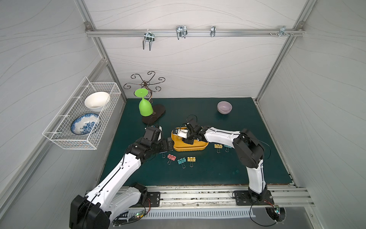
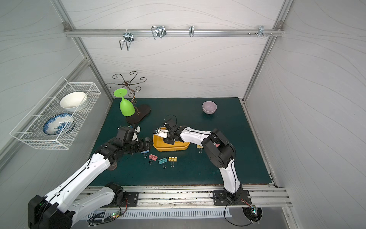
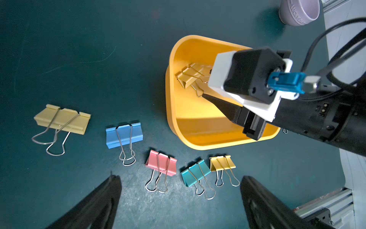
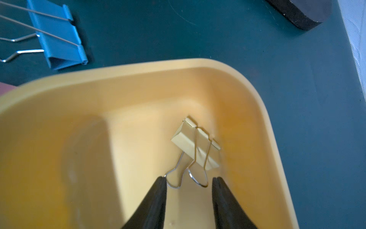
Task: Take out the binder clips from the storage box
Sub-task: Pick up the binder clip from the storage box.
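The yellow-orange storage box sits mid-mat. One pale yellow binder clip lies inside it, near a corner. My right gripper reaches into the box, open, with the clip's two wire handles between its fingertips; one fingertip touches a handle loop. Outside the box, a pale yellow clip and blue, pink, teal and yellow clips lie on the mat. Three more clips lie by the box's right end. My left gripper hangs open and empty beside the row.
A lilac bowl stands at the back right. An upturned green goblet hangs on a scrolled wire stand with a dark base at the back left. A white wire basket holding dishes is fixed to the left wall.
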